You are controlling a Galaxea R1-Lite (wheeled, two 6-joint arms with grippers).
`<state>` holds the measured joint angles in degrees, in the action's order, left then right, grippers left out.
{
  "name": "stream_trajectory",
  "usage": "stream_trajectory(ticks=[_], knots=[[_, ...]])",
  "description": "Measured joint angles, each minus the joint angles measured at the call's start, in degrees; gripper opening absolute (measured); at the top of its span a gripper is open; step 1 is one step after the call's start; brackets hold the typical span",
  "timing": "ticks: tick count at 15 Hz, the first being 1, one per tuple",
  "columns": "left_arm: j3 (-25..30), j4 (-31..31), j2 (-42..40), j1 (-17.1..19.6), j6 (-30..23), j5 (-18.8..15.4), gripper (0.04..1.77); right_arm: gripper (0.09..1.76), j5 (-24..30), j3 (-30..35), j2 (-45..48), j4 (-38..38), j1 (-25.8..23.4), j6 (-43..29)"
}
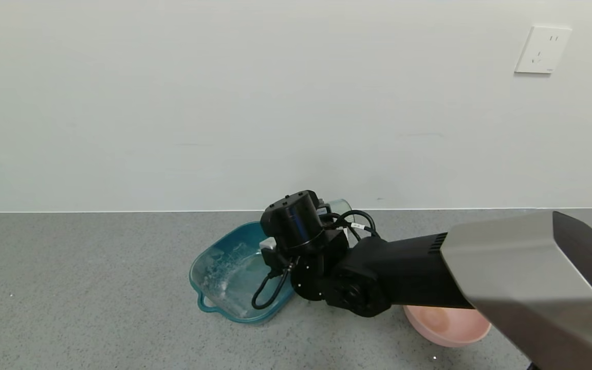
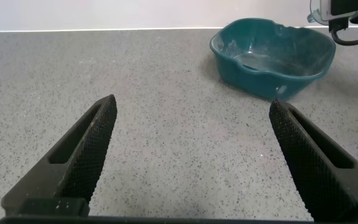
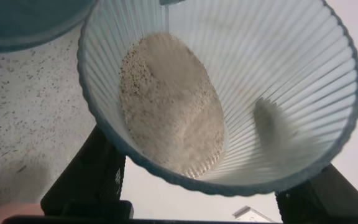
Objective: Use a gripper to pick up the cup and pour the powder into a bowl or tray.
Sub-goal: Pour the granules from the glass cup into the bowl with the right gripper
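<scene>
While right gripper (image 3: 194, 202) clamps the ribbed cup (image 3: 229, 93) by the teal tray (image 1: 229, 272), powder (image 3: 169, 106) could spill onto the counter (image 1: 95, 288) if tipped early; left gripper (image 2: 191, 155) open, idle.

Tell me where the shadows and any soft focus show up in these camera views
Head view: even, flat light, with only a faint shadow under the tray and pink bowl. Left wrist view: the left gripper casts almost no shadow on the speckled counter. Right wrist view: the cup fills the frame, its powder looks soft, and a grey shadow lies on its ribbed wall.
</scene>
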<state>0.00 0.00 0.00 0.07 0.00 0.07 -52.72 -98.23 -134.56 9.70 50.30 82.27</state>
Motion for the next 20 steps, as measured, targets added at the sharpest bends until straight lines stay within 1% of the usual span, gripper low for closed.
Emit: stream_trajectory(ticks=[2, 5, 7, 10, 16, 20], knots=[[0.0, 0.0, 0.0, 0.0, 0.0, 0.0, 1.76, 1.33, -2.0, -2.0, -1.0, 0.0, 0.7, 2.0], [0.0, 0.0, 0.0, 0.0, 0.0, 0.0, 1.76, 1.33, -3.1, -4.7, -2.8, 0.0, 1.2, 4.1], [0.0, 0.0, 0.0, 0.0, 0.0, 0.0, 1.76, 1.33, -4.9, -5.9, -3.7, 0.0, 1.5, 6.4], [0.0, 0.0, 0.0, 0.0, 0.0, 0.0, 1.76, 1.33, -5.5, -6.1, -4.4, -0.1, 2.0, 9.0], [0.0, 0.0, 0.0, 0.0, 0.0, 0.0, 1.76, 1.33, -10.9, -6.6, -5.2, 0.2, 2.8, 13.5], [0.0, 0.0, 0.0, 0.0, 0.0, 0.0, 1.76, 1.33, -11.9, -6.9, -6.0, 3.0, 2.8, 15.9]])
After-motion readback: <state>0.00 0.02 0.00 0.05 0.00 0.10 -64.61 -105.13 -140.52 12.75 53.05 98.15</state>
